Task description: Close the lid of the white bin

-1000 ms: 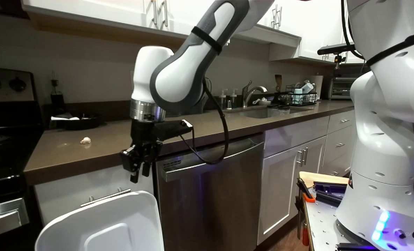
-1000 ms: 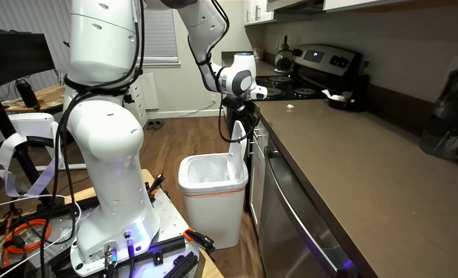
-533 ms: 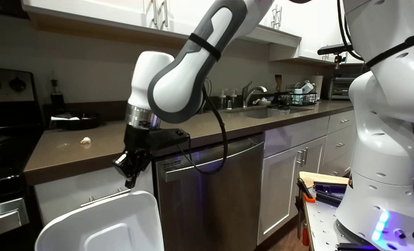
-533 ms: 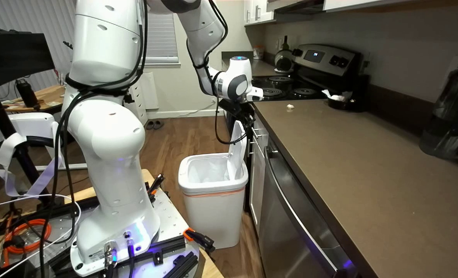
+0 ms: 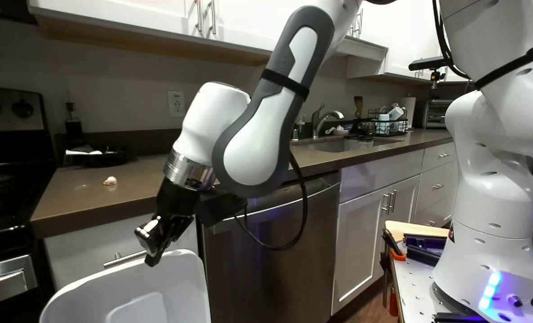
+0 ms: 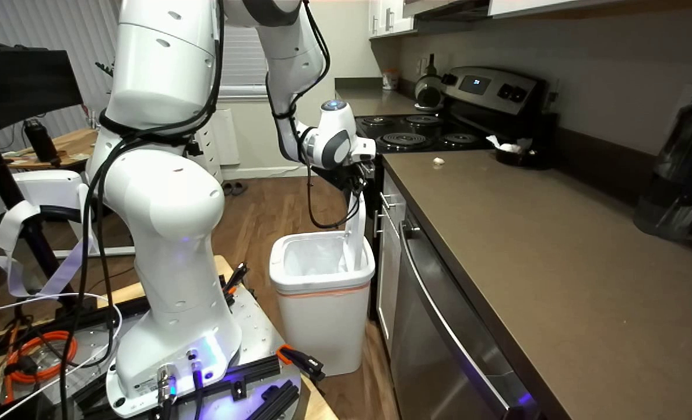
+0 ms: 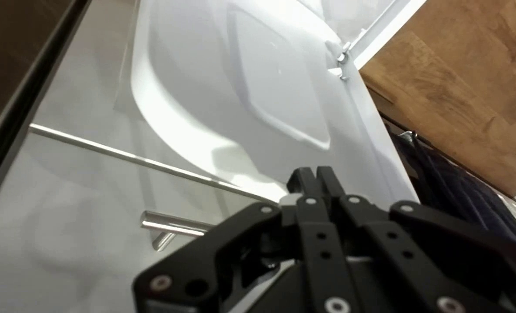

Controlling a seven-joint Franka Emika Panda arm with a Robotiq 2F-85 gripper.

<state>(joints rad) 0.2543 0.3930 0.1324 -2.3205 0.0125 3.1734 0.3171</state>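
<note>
Running across both exterior views, the brown counter (image 6: 555,251) tops the white cabinets (image 6: 388,280). The white robot arm (image 6: 159,192) stands bent near the counter's edge, and a stainless dishwasher (image 5: 270,269) sits beneath. In an exterior view, the white bin (image 6: 322,326) stands on the wood floor (image 6: 270,204) just beside the cabinets, its mouth uncovered. The lid (image 7: 279,95) is raised, standing steeply on the bin's cabinet side, its hinge (image 7: 342,57) showing in the wrist view. The black gripper (image 7: 315,178) slants down to the lid's upper edge, its jaws clenched, the tips side by side; whether they touch the lid I cannot tell. A small pale lump (image 5: 110,181) lies on the counter.
</note>
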